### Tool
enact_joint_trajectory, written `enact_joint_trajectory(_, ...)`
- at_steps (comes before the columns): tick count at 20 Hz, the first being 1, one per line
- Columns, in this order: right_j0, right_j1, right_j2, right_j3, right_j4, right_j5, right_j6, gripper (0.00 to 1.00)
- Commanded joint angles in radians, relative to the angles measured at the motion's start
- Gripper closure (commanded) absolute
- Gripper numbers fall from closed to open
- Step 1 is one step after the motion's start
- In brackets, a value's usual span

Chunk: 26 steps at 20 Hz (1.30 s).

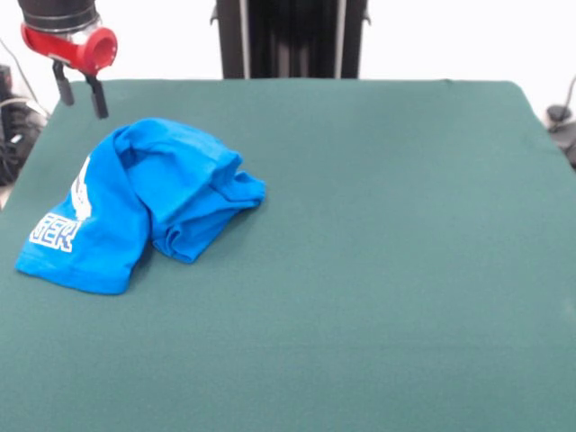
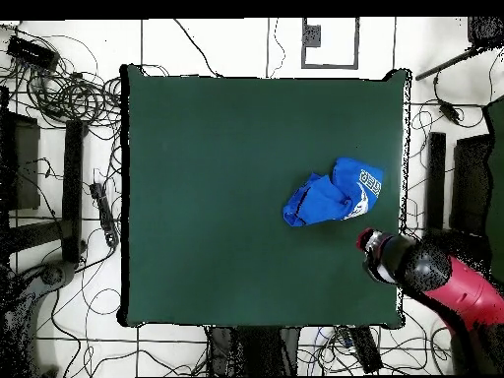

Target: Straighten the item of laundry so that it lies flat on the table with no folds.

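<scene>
The bright blue T-shirt lies crumpled and folded over itself on the dark green table, at the left in the front view. White lettering and part of a white graphic show near its lower left edge. In the overhead view the shirt sits near the table's right edge. My gripper hangs empty above the table's far left corner, just beyond the shirt, with its two dark fingers apart. In the overhead view the gripper is below the shirt, apart from it.
The robot's black pedestal stands at the table's far edge. Cables and equipment lie on the floor around the table. Dark objects sit by the table's edges.
</scene>
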Motion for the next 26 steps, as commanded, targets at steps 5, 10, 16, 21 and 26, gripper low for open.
enact_joint_trajectory(5, 0.063, 0.031, 0.101, -0.005, -0.004, 0.087, 0.008, 0.0)
enact_joint_trajectory(10, 0.089, 0.052, 0.105, -0.016, 0.008, 0.064, 0.038, 0.0)
enact_joint_trajectory(16, 0.12, 0.068, 0.109, -0.032, 0.026, 0.064, 0.061, 0.0)
enact_joint_trajectory(21, 0.138, 0.084, 0.115, -0.037, 0.041, 0.048, 0.076, 0.0)
enact_joint_trajectory(26, 0.159, 0.101, 0.117, -0.045, 0.055, 0.029, 0.095, 0.0)
